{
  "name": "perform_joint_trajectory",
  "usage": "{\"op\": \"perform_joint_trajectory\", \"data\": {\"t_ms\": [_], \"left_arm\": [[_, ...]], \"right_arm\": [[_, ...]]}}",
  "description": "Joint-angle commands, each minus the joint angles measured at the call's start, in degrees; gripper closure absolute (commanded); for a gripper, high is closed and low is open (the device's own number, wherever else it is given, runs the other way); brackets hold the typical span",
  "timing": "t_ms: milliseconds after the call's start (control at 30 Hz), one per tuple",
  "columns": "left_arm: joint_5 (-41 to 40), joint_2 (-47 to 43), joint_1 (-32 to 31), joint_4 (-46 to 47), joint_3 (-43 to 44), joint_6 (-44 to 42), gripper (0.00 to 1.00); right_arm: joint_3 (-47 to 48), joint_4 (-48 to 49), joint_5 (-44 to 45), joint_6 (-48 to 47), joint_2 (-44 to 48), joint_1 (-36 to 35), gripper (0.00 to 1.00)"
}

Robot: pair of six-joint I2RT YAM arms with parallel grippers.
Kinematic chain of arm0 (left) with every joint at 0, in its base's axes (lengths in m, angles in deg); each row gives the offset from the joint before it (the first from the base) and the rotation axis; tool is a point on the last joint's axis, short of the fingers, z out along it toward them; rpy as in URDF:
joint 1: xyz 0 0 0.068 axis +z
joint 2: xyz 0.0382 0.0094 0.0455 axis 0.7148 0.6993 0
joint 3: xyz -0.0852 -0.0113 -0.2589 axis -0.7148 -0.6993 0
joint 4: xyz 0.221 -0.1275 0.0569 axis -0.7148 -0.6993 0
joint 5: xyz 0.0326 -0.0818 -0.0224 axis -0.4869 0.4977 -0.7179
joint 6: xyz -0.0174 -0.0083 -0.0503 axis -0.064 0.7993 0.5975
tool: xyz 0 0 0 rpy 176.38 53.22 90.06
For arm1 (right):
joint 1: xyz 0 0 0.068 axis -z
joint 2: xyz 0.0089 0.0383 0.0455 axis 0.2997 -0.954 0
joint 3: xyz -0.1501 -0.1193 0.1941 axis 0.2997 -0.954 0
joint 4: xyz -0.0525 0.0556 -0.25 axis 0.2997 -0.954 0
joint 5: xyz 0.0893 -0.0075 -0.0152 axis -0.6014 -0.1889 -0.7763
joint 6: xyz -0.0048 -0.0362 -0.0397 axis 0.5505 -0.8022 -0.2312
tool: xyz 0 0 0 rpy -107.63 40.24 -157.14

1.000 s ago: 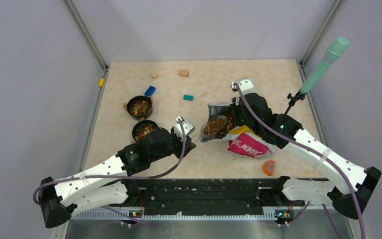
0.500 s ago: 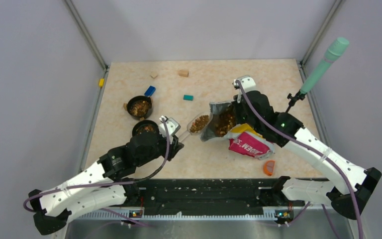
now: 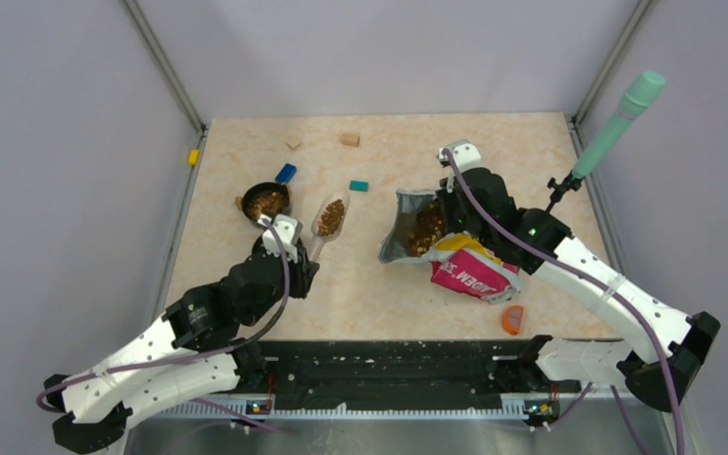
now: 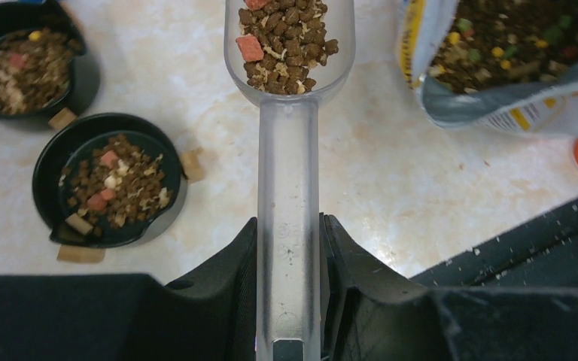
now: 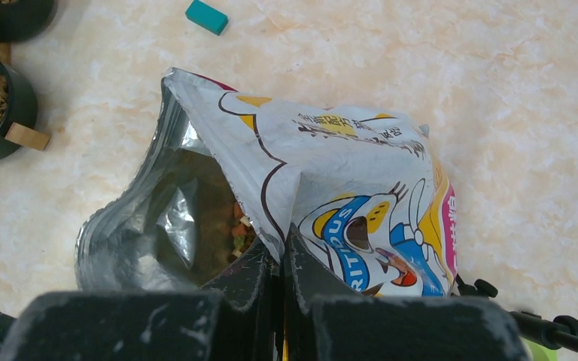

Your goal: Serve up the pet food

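One scoop (image 4: 288, 150) heaped with kibble (image 4: 286, 37) is now clear of the bag (image 5: 361, 150) and beside the bowls (image 4: 43, 162), we pinch its handle in the left gripper (image 4: 288, 226), right gripper (image 5: 280, 256) clamped on the bag lip, pour next.

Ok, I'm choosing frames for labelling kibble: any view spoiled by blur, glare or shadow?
Top external: even light, soft shadows, sharp, though the kibble is tiny. Left wrist: kibble in the scoop crisp, no glare. Right wrist: the pet-food bag's foil lining glints and its inside sits in shadow.
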Motion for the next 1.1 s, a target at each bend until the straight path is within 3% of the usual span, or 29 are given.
{"op": "perform_joint_trajectory", "data": {"t_ms": [0, 167, 333, 567, 833, 1067], "left_arm": [[-12.65, 3.71, -0.18, -0.23, 2.53, 9.87, 1.00], [-21.73, 13.39, -0.18, -4.23, 8.57, 17.74, 1.00], [-30.92, 24.92, 0.34, -17.44, 17.44, 30.26, 1.00], [-25.19, 37.86, 7.44, -26.65, 25.48, 44.26, 1.00], [-20.66, 46.06, 13.53, -22.52, 29.41, 51.53, 1.00], [-20.96, 57.52, 16.76, -30.05, 41.31, 63.77, 1.00]], "right_arm": [[4.55, 9.44, -1.23, -0.55, 0.21, 0.49, 1.00], [4.55, 10.12, -1.27, -0.89, 0.06, 0.56, 1.00], [4.29, 10.63, -2.10, -0.88, 0.26, 0.56, 1.00], [4.16, 9.95, -2.98, -0.63, 0.64, 0.52, 1.00], [3.72, 8.75, -4.10, 0.10, 1.88, 0.51, 1.00], [2.66, 7.08, -4.45, 1.15, 4.38, 0.56, 1.00]]}}
